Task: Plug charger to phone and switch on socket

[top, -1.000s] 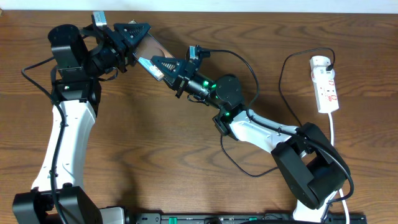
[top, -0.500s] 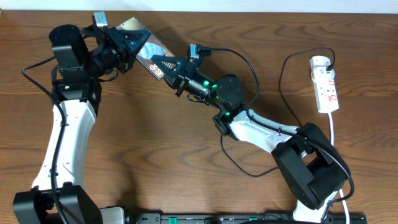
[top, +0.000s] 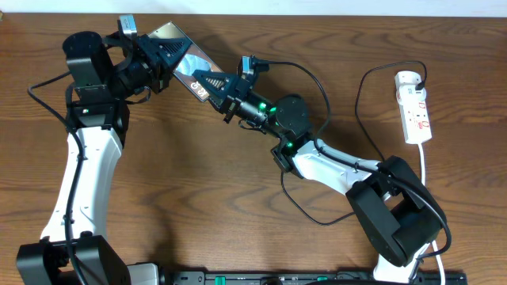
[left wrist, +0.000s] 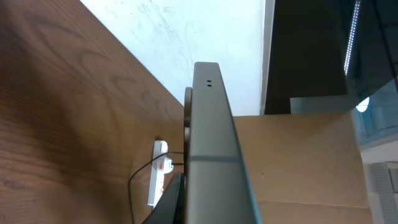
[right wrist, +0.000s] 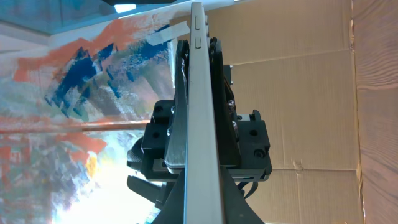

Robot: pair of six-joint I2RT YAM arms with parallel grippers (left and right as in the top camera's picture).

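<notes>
- Two grippers share one load: the left gripper [top: 165,52] is clamped on the 10 o'clock end of the flat, glossy, dark-edged phone [top: 184,57]. The right gripper [top: 207,81] is closed on its 4 o'clock end.
- You have the phone lifted off the brown wooden table [top: 198,174] and tilted, at about 11 o'clock in the overhead view. Its upper corner sits near the table's far edge.
- Each wrist camera sees the phone edge-on [left wrist: 210,143] [right wrist: 199,112], as a thin grey strip running straight away from the lens.
- At 3 o'clock, well apart from the phone, lies the narrow white, red-marked power-strip socket [top: 415,111], close to the table's right edge.
- From the socket's far end, the long thin black cable of the charger [top: 359,111] loops left and down toward the right arm. You cannot tell where its connector tip lies.
- Bare wood shows between the two arms, from 6 to 8 o'clock.
</notes>
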